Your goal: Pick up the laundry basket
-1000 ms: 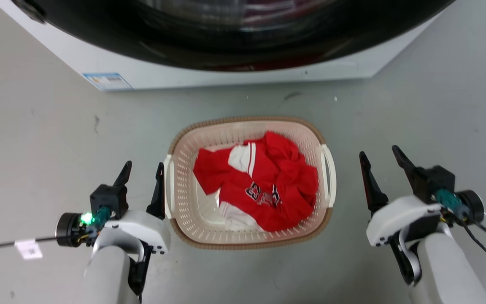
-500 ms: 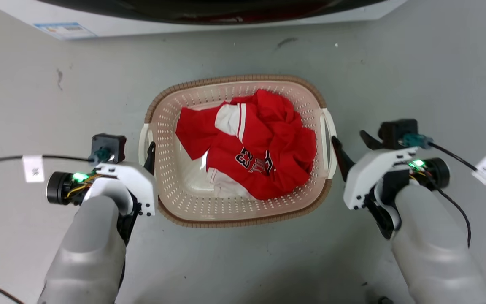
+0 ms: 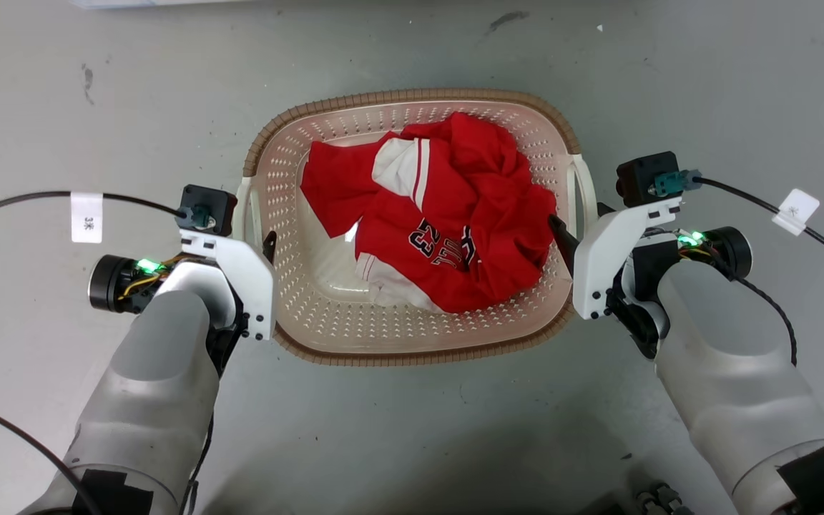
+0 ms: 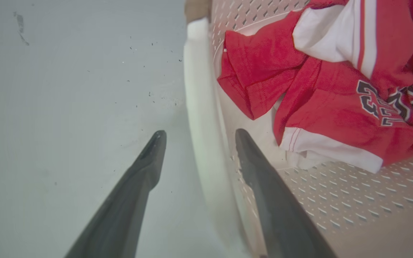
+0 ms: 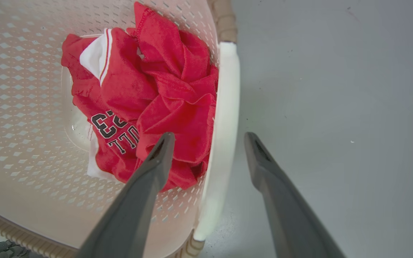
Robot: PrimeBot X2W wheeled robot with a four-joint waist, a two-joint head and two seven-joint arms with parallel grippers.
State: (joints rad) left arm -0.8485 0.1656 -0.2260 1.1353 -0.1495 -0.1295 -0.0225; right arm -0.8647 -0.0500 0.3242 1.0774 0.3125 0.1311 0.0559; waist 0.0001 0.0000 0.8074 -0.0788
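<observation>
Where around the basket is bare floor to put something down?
Bare floor lies beyond the far rim of the laundry basket and before its near rim. Crowded: both handle sides, straddled by left gripper and right gripper; a red jersey covers much inside.

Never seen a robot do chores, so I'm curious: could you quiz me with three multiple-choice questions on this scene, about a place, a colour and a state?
1. Where is the crumpled red-and-white jersey?
A) on the floor
B) inside the cream perforated plastic laundry basket
C) clamped in a gripper

2. What colour is the basket's woven-look rim?
A) blue
B) black
C) brown

3. How is the left gripper?
A) open, astride the white loop handle
B) shut on the jersey
C) shut on a cable

Answers:
B: it lies within the basket's walls.
C: a brown band rings the top.
A: one finger is on either side of the handle.
</observation>
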